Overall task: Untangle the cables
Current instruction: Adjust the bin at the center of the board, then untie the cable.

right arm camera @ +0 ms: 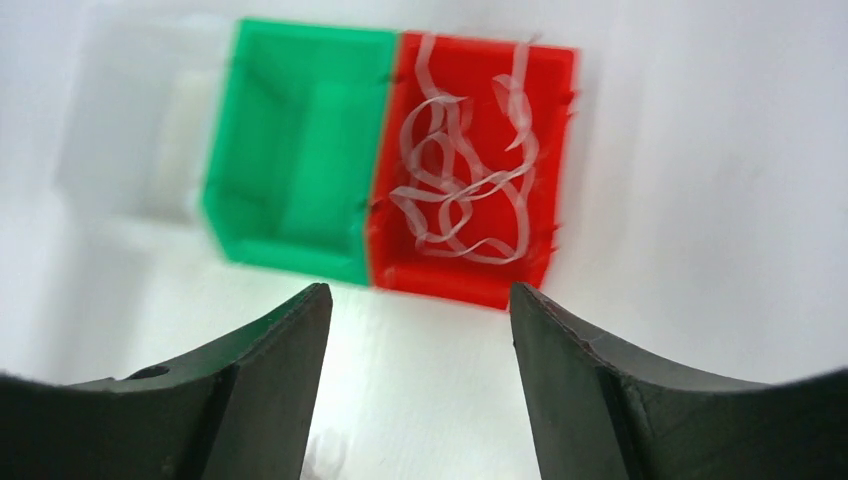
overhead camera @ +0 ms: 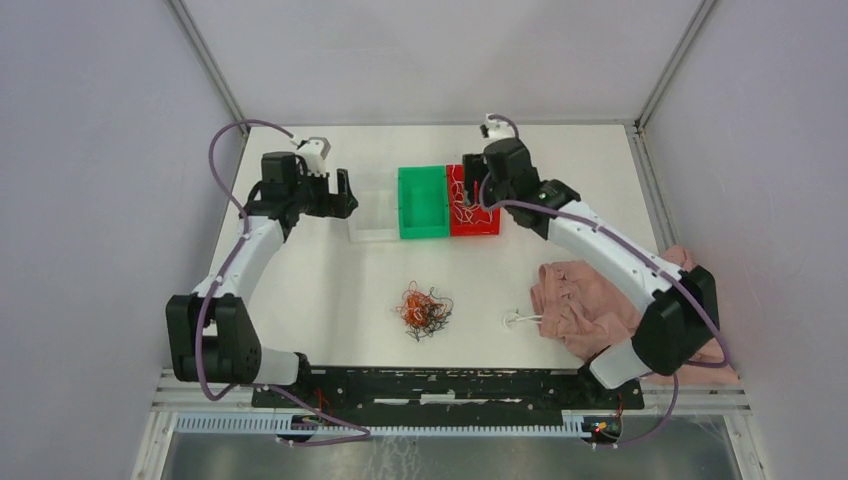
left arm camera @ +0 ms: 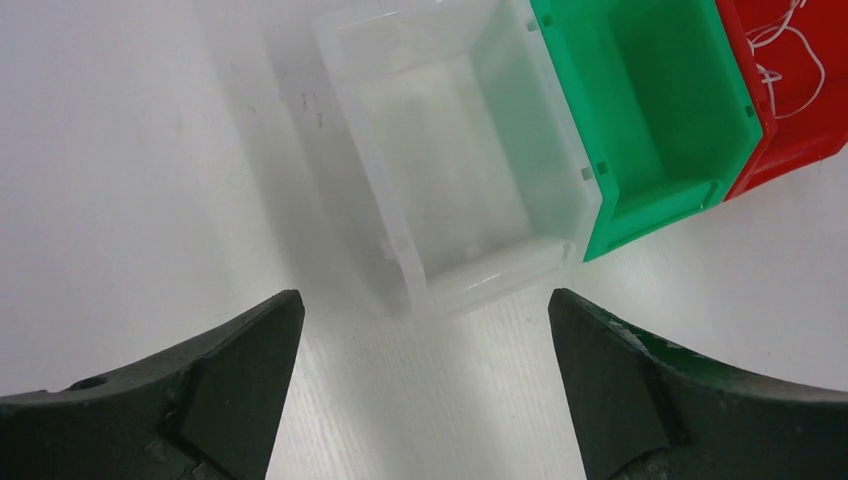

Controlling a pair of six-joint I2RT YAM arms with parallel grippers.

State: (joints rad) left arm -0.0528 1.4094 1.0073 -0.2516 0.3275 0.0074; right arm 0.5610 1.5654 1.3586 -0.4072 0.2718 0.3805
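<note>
A tangle of orange and black cables [overhead camera: 424, 310] lies on the white table near the front centre. Several white cables [overhead camera: 468, 212] lie curled in the red bin [overhead camera: 487, 226]; the right wrist view shows these white cables [right arm camera: 462, 185], blurred. One more white cable [overhead camera: 519, 320] rests on the table beside the pink cloth. My left gripper [overhead camera: 345, 195] hovers just left of the clear bin [overhead camera: 372, 222], open and empty [left arm camera: 425, 300]. My right gripper [overhead camera: 468, 190] is over the red bin's left side, also open and empty [right arm camera: 420, 290].
Three bins stand side by side at the back: the clear bin [left arm camera: 470, 170], a green bin [overhead camera: 422, 203] [left arm camera: 650, 110] [right arm camera: 300, 180] and the red bin [left arm camera: 800, 100] [right arm camera: 545, 150]. A crumpled pink cloth [overhead camera: 585, 305] lies at the front right, under the right arm.
</note>
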